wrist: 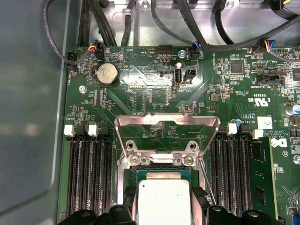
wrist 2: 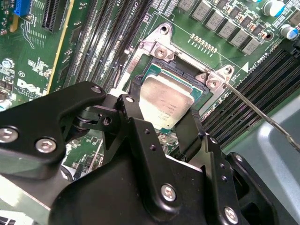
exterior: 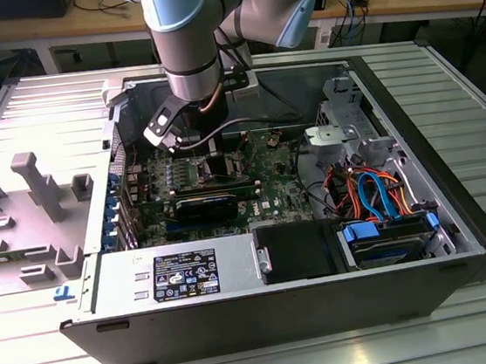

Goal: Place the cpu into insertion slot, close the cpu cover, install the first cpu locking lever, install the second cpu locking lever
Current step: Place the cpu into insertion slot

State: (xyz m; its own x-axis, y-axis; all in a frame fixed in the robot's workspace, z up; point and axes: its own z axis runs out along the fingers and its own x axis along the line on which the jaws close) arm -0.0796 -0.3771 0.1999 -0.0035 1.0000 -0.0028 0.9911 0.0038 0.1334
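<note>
One gripper (wrist 2: 164, 102) part open around cpu (wrist 2: 169, 108) | cpu flat, top up, in slot (wrist 2: 185, 74) | cover (wrist: 167, 123) open beyond slot

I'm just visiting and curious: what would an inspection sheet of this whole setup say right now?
Surface: open computer case on ribbed metal table.
Job's things: cpu at the insertion slot; cpu cover raised open; locking lever swung free.
Clutter: grey plastic holders on the exterior view's left.
Grippers: gripper part open around cpu.
Cables: orange and blue cables inside case.
Surroundings: workbench behind.
</note>
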